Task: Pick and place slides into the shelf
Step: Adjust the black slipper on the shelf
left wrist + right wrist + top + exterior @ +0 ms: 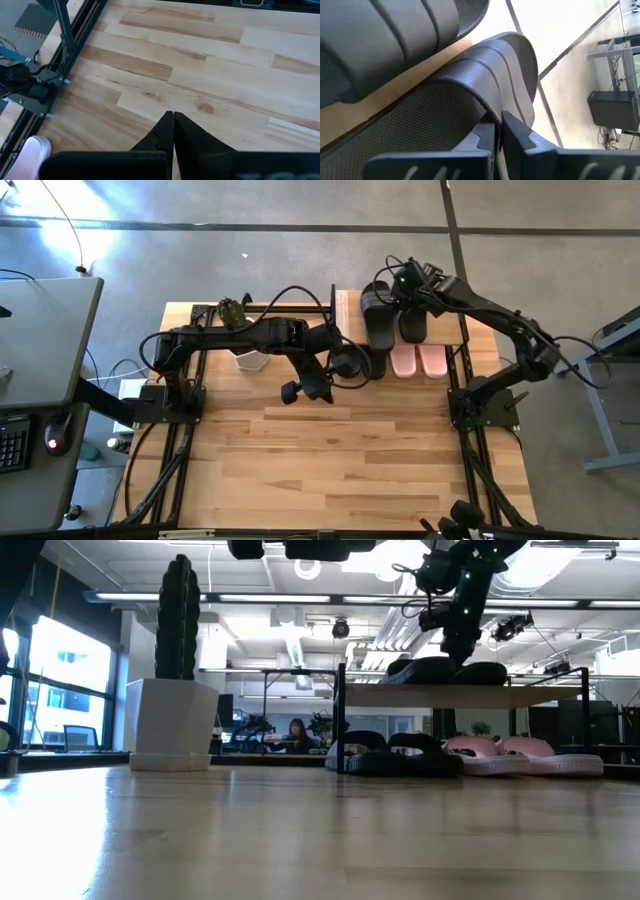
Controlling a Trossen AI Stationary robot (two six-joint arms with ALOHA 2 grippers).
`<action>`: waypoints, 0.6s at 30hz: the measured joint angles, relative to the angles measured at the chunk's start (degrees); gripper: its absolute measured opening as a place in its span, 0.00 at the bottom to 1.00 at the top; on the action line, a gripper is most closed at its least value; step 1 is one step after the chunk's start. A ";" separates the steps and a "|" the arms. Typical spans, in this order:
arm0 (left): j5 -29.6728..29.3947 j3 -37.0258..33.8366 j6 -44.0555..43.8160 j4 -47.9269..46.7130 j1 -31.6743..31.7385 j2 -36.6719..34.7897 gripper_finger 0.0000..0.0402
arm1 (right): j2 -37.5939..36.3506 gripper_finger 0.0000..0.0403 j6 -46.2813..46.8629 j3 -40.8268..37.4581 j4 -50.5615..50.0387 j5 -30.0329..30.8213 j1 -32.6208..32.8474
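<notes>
Wooden table [340, 470] planks carry the low 2-tier black-framed shelf [460, 696]. Its bottom tier holds 2 black rubber slides [400, 753] and 2 pink slides [419, 361]; its light top board holds 2 more black slides [392, 315]. Left claw [327, 396] hovers pinched together, empty; right claw [408, 288] is clamped on a top-board slide's strap.

Two black slides [395, 315] atop shelf [345, 305], four beneath
</notes>
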 joint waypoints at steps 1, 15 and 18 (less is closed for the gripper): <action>0.00 0.02 0.00 -0.02 0.00 0.00 0.00 | -0.22 0.01 -0.01 0.00 -0.15 -0.08 0.01; -0.87 0.02 -0.02 -0.45 0.00 0.00 0.00 | -3.54 0.00 3.16 -0.02 -4.38 0.33 3.09; -0.87 0.02 -0.02 -0.45 0.00 0.00 0.00 | -3.23 0.00 3.02 -0.05 -4.44 0.62 4.56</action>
